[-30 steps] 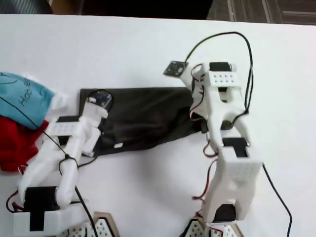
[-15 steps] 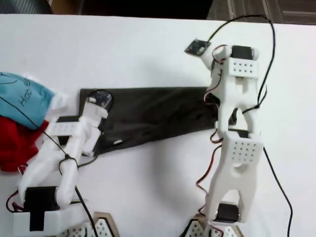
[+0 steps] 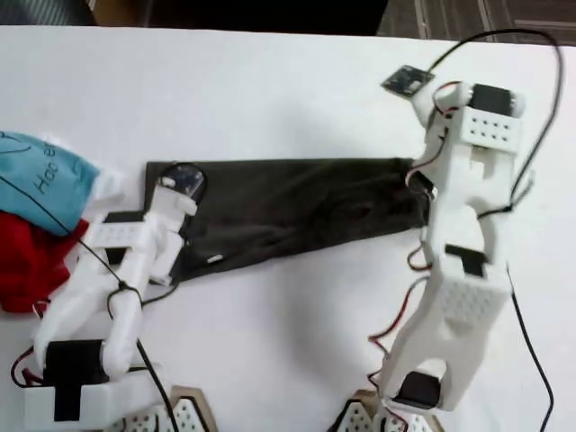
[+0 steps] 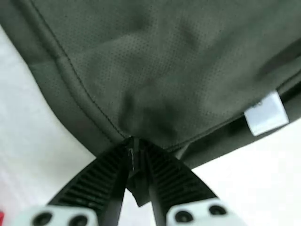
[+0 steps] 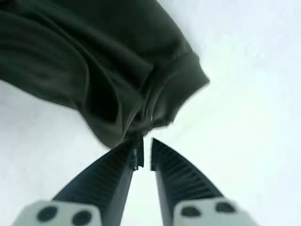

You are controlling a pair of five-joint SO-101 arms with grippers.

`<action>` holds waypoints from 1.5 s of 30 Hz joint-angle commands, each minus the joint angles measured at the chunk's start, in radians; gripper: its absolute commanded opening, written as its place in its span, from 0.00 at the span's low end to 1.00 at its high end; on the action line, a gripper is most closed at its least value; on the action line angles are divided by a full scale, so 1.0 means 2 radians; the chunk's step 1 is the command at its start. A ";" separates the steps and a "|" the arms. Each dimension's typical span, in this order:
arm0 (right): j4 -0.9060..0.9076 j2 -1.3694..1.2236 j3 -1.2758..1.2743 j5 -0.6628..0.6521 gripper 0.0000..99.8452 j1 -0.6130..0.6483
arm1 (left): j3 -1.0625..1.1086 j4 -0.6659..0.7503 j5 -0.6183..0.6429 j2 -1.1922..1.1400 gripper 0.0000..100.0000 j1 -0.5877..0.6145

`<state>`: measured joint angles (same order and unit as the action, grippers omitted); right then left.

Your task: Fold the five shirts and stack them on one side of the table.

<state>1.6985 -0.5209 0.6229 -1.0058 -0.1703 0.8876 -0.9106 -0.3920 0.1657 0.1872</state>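
Holds a dark green shirt (image 3: 288, 202) stretched out flat across the middle of the white surface (image 3: 270, 81). Pinches its hem with the left tool (image 4: 134, 148), fingers pressed together on the cloth, near a small white label (image 4: 267, 114). Has the right tool empty near the opposite end, fingers slightly apart beside a bunched fold. Has a teal shirt (image 3: 45, 175) and a red shirt (image 3: 31, 261) crumpled, touching each other, at the surface's edge beside the left arm.
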 commanded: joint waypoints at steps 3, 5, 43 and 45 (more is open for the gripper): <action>-0.007 0.156 -0.227 -0.047 0.02 0.026 | -0.003 0.009 -0.005 -0.003 0.03 0.005; -0.041 0.167 -0.279 -0.051 0.02 0.042 | -0.003 0.009 -0.005 -0.003 0.03 0.005; 0.007 -0.092 0.037 0.140 0.02 0.045 | -0.003 0.009 -0.005 -0.003 0.03 0.005; 0.003 -0.094 0.007 0.120 0.02 0.039 | -0.003 0.009 -0.005 -0.003 0.03 0.005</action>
<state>1.7001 -0.7142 0.6782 -0.7265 -0.0690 0.8876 -0.9106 -0.3920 0.1642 0.1872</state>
